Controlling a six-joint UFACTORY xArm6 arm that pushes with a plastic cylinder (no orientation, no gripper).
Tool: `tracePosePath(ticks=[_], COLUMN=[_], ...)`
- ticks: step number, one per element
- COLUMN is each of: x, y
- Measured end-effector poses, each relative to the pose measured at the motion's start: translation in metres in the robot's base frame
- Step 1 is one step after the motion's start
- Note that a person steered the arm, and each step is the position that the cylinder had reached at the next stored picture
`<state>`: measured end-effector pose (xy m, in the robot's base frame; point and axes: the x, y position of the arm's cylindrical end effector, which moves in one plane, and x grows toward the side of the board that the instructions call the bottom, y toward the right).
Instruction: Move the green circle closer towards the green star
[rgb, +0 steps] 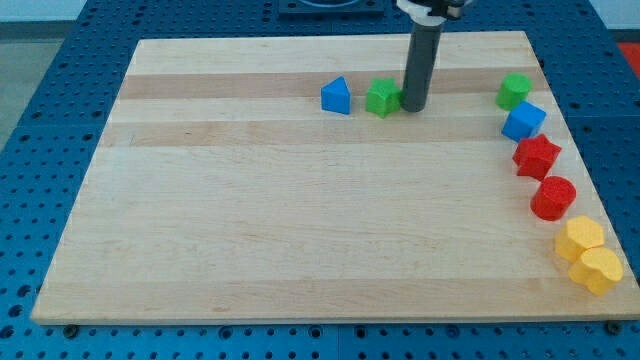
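Now | my tip (413, 107) touching green star (381, 98) | green circle (514, 90) well apart

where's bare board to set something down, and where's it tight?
Free: the whole view's left and centre of the board, below the blue triangle and green star. My tip sits just right of the star. Crowded: the right edge, with the green circle, blue cube, two red blocks and two yellow blocks.
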<state>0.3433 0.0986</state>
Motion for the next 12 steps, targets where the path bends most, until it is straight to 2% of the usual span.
tracePosePath(ticks=[3, 6, 8, 10, 12], x=[0.0, -0.041, -0.056, -0.043, -0.004], y=[-0.017, 0.038, 0.104, 0.163, 0.166])
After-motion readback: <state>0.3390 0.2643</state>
